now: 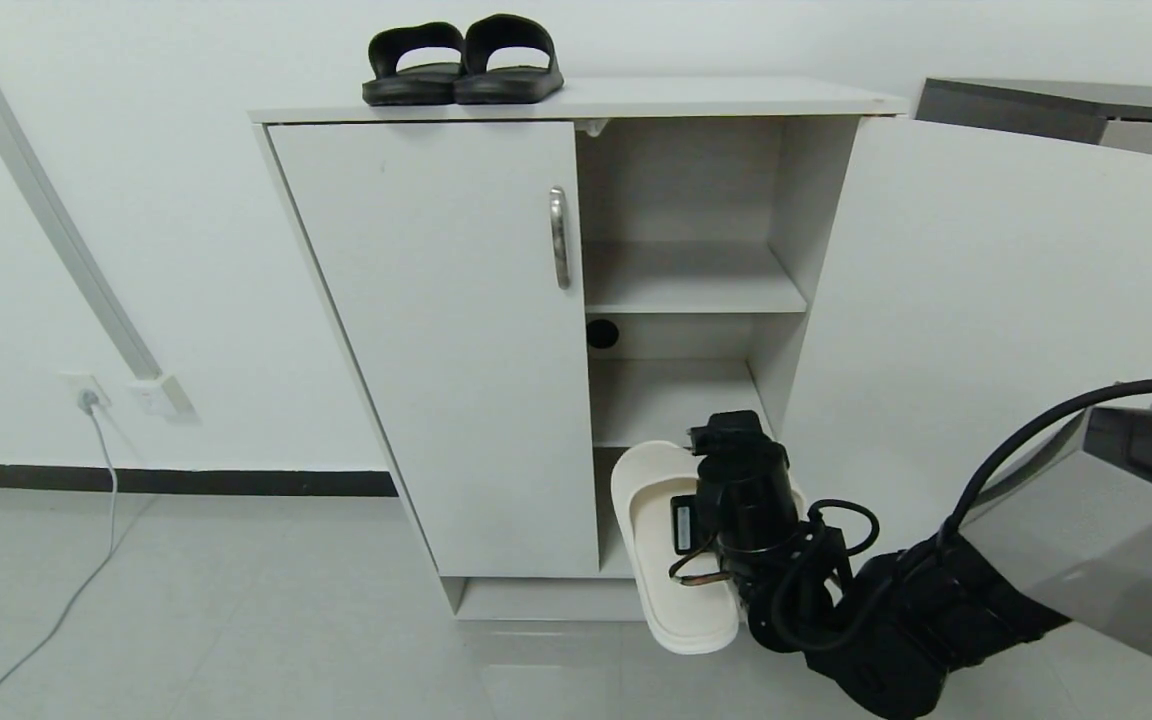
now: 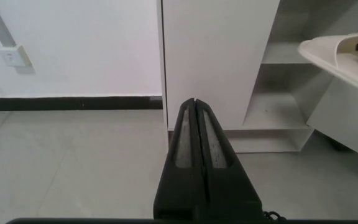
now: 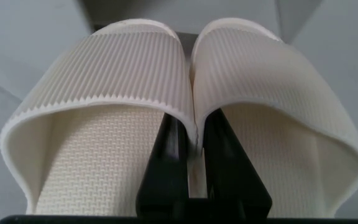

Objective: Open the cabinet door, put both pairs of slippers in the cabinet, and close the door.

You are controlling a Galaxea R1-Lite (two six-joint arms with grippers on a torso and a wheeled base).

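Note:
A white cabinet stands against the wall, its right door swung open and its left door shut. A pair of black slippers rests on the cabinet top. My right gripper is shut on the inner edges of a pair of white slippers, held side by side. In the head view the white slippers hang just in front of the open lower compartment, toes toward it. My left gripper is shut with nothing in it, pointing at the lower part of the cabinet's left door.
Inside the open half are an upper shelf and a lower shelf, both bare. A wall socket with a cable sits at the left. Grey floor tiles stretch in front.

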